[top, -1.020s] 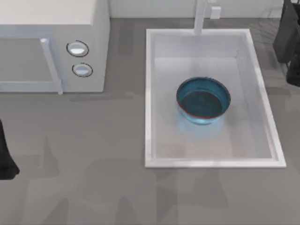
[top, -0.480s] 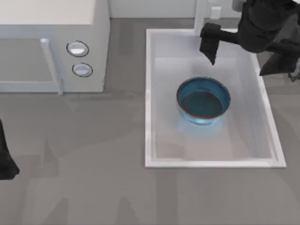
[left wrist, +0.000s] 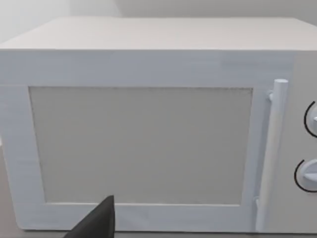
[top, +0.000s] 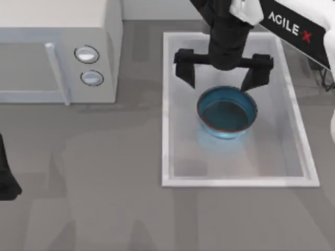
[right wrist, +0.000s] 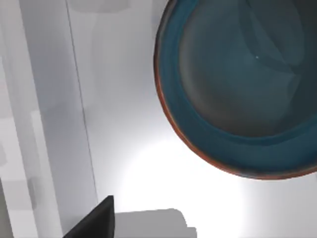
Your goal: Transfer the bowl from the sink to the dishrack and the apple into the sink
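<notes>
The teal-blue bowl point(top: 226, 112) with a thin reddish rim sits upright in the middle of the white sink point(top: 166, 130). My right gripper point(top: 219, 83) hangs open over the sink, just behind the bowl's far rim, its dark fingers spread wider than the bowl. In the right wrist view the bowl point(right wrist: 237, 89) lies close below on the sink floor point(right wrist: 119, 148), with one dark fingertip point(right wrist: 94, 223) at the edge. My left arm point(top: 5, 175) is parked at the table's left edge. The apple and the dishrack are out of view.
A white microwave point(top: 57, 52) with two round knobs stands at the back left, and the left wrist view faces its door point(left wrist: 143, 144) and handle point(left wrist: 270, 158). Grey counter point(top: 94, 183) lies left of and in front of the sink.
My right arm has swung in from the back right and now hangs over the sink, with its open fingers astride the bowl's far side. The bowl and left arm stayed put.
</notes>
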Controlling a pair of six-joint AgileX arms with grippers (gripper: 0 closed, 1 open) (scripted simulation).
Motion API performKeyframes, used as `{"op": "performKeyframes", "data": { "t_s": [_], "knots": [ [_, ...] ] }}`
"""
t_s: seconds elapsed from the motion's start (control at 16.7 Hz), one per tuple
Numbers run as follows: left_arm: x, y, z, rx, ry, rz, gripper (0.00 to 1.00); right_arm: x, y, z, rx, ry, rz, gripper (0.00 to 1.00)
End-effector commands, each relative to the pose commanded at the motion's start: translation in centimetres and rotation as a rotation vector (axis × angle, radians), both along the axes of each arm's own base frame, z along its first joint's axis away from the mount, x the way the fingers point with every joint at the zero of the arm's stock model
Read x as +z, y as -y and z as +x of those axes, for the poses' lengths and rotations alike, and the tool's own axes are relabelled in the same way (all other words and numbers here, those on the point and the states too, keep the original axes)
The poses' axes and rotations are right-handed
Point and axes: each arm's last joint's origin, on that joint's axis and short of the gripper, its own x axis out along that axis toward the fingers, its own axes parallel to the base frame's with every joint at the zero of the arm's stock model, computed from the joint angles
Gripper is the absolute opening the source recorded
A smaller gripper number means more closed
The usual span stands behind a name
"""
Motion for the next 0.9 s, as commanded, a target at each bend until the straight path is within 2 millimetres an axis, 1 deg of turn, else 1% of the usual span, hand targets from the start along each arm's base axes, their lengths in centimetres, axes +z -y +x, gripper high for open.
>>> {"op": "performKeyframes", "data": {
  "t_s": [0.18, 0.36, 0.54, 0.9],
  "knots": [
    [0.0, 0.0, 0.0, 0.0, 0.0, 0.0, 1.0, -1.9, -1.7, 0.8, 0.047, 0.01, -0.01, 1.0],
    [0.0, 0.0, 0.0, 0.0, 0.0, 0.0, 1.0, -3.0, -2.7, 1.3, 0.084, 0.026, -0.015, 1.0],
    [0.0, 0.0, 0.0, 0.0, 0.0, 0.0, 1.0, -3.3, -3.0, 1.5, 0.098, 0.035, -0.016, 1.0],
    [0.0, 0.0, 0.0, 0.0, 0.0, 0.0, 1.0, -3.4, -2.7, 1.6, 0.092, 0.034, -0.016, 1.0]
  ]
}}
